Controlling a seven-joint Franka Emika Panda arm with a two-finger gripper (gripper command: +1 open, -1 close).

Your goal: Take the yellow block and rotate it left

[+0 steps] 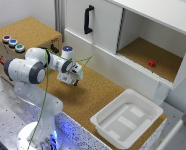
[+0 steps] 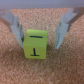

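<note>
The largest thing is the white cabinet (image 1: 143,30), standing along the far edge of the cork counter (image 1: 93,95); its sliding door (image 1: 93,22) with a black handle (image 1: 88,19) covers the half toward the exterior view's left, and the half toward the exterior view's right stands open; that open compartment has a cork floor, and on it, near the middle, lies a small red block (image 1: 151,63), alone in there. Next in size is the Panda arm (image 1: 30,70), white, reaching from its base at the near left corner over the counter's middle. A wooden box (image 1: 25,40) sits at the counter's left end, topped in cork, with three round buttons (image 1: 13,43) near its corner. A white plastic tray (image 1: 127,117) rests at the counter's near right corner; it holds nothing but a raised rib pattern on its floor. A small white cylinder with a blue top (image 1: 67,51) is part of the arm's wrist.

The gripper (image 2: 39,31) points down at the cork; in the wrist view its two fingers (image 2: 14,27) stand apart, one on each side of the yellow block (image 2: 35,44), with a sliver of cork between the right finger and the block's side; it grasps nothing. The block lies on the counter between the fingertips, a black T-like mark on its side; in the exterior view it is hidden under the hand.
</note>
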